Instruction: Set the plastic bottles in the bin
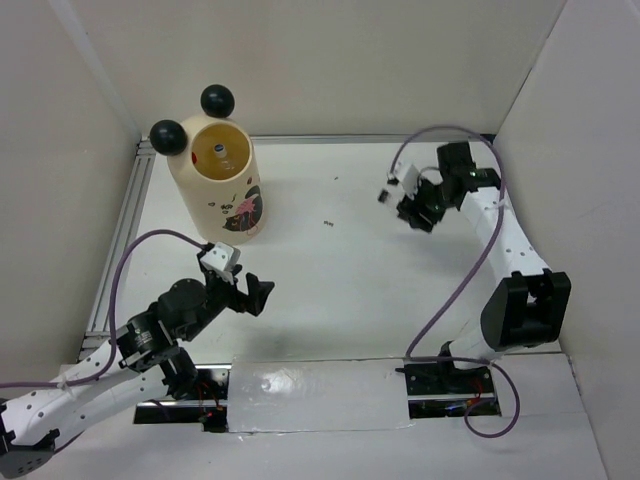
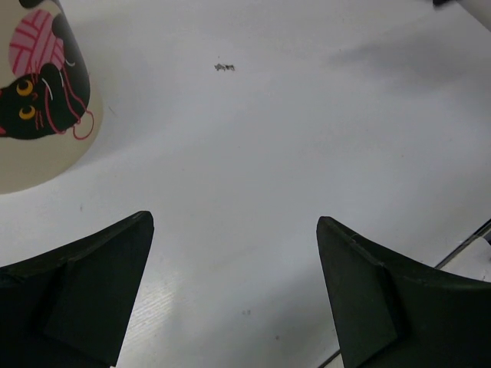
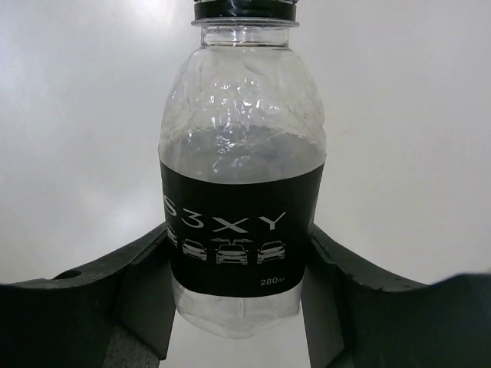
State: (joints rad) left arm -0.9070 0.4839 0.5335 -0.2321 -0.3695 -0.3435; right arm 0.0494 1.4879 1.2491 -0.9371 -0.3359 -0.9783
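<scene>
Right gripper (image 3: pixel 239 230) is clamped on the bottle (image 3: pixel 242 192), fingers (image 3: pixel 146 284) pressed on both sides of the black label, low on the body. The cap points away from the wrist. The hold is on the wide labelled section, likely so the bottle won't pivot in transit. There is water partway up, so expect some weight. The base is well off the table (image 1: pixel 340 290).

In the top view the right gripper (image 1: pixel 412 208) is right of the table's centre, well clear of the right wall (image 1: pixel 570 150). The bin (image 1: pixel 215 190) stands upright at far left, well apart from it, mouth up. Its ears (image 1: pixel 217 99) sit on the back-left of the rim. A second bottle (image 1: pixel 220 152) is already inside, neck up. No loose bottles show on the table, so the held one is probably the last.

Left gripper (image 2: pixel 234 222) has its jaws spread wide with nothing between them. It hovers well above the table just in front of the bin, whose cat-face side (image 2: pixel 34 100) fills the upper-left corner of that wrist view.

Room to move:
- The table between the right gripper and the bin is open, with only a small mark (image 1: pixel 327 224).
- The bin is tall, so the bottle has to go above the rim before it crosses over.
- Coming in from the right or front avoids the ears.
- The left gripper (image 1: pixel 245 290) sits near the bin's front, so that side is tighter.
- The walls leave the right gripper some slack behind it and to its right.
</scene>
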